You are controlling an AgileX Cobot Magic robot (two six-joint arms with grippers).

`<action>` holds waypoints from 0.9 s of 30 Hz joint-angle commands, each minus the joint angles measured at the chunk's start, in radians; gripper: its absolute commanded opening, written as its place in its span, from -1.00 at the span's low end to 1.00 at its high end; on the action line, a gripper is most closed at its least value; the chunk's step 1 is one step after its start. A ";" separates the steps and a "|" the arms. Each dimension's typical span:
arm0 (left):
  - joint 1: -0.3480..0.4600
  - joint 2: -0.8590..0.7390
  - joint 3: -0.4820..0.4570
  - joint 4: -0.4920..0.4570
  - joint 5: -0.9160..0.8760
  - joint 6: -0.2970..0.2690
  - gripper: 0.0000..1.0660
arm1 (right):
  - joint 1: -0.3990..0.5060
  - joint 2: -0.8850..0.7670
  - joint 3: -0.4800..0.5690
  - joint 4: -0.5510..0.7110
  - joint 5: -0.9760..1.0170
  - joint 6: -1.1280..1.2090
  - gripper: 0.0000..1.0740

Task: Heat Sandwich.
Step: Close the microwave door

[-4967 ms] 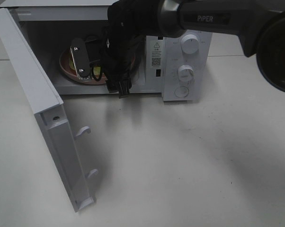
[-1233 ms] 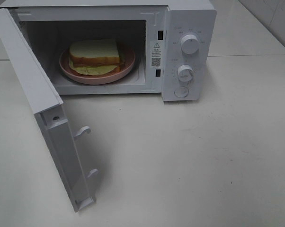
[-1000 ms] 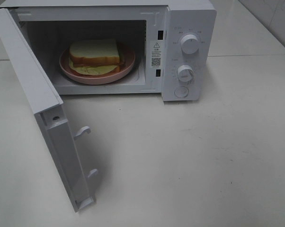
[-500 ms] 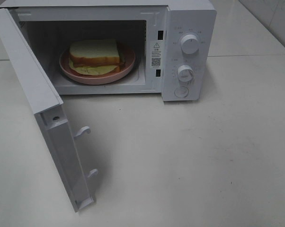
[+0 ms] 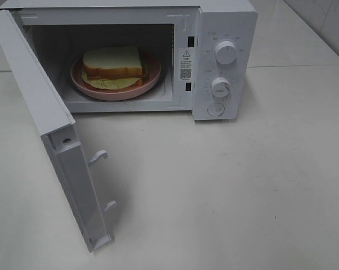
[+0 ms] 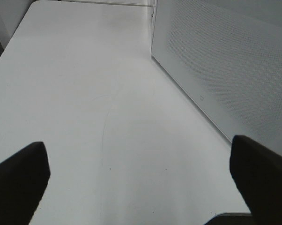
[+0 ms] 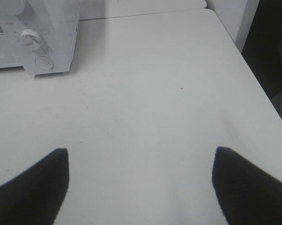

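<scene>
The sandwich (image 5: 112, 67), two thick white slices with a tan crust and pale yellow-green filling, lies on a round pink plate (image 5: 152, 79) inside the open white microwave (image 5: 226, 22). The microwave door (image 5: 43, 112) is swung wide toward the front left. Neither arm shows in the high view. My left gripper (image 6: 141, 180) hangs open over bare table beside the outer face of the door (image 6: 225, 65), nothing between its dark fingers (image 6: 19, 178). My right gripper (image 7: 138, 185) stands open over the table, off to the right of the microwave's control panel (image 7: 35, 42), with nothing in it.
Two white knobs (image 5: 226, 52) and a round button (image 5: 215, 109) sit on the microwave's right panel. Door latches (image 5: 99, 156) stick out from the door's inner edge. The table's right edge (image 7: 253, 75) drops away near the right gripper.
In the last second nothing has visibly moved. Five seconds ago an arm reached into the microwave over the plate; it has since withdrawn out of the high view.
</scene>
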 commanded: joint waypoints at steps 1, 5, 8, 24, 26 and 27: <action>0.005 -0.003 0.001 -0.006 -0.004 -0.005 0.83 | -0.004 -0.027 0.003 -0.004 -0.012 -0.005 0.42; 0.005 -0.003 0.001 -0.006 -0.004 -0.005 0.83 | -0.004 -0.027 0.003 -0.003 -0.012 -0.004 0.42; 0.005 -0.003 0.001 -0.006 -0.004 -0.005 0.83 | -0.004 -0.027 0.003 -0.003 -0.012 -0.004 0.42; 0.005 -0.003 0.001 -0.006 -0.004 -0.005 0.83 | -0.004 -0.027 0.003 -0.003 -0.012 -0.004 0.42; 0.005 -0.003 0.001 -0.006 -0.004 -0.005 0.83 | -0.004 -0.027 0.003 -0.003 -0.012 -0.004 0.42; 0.005 -0.003 0.001 -0.006 -0.004 -0.005 0.83 | -0.004 -0.027 0.003 -0.003 -0.012 -0.004 0.42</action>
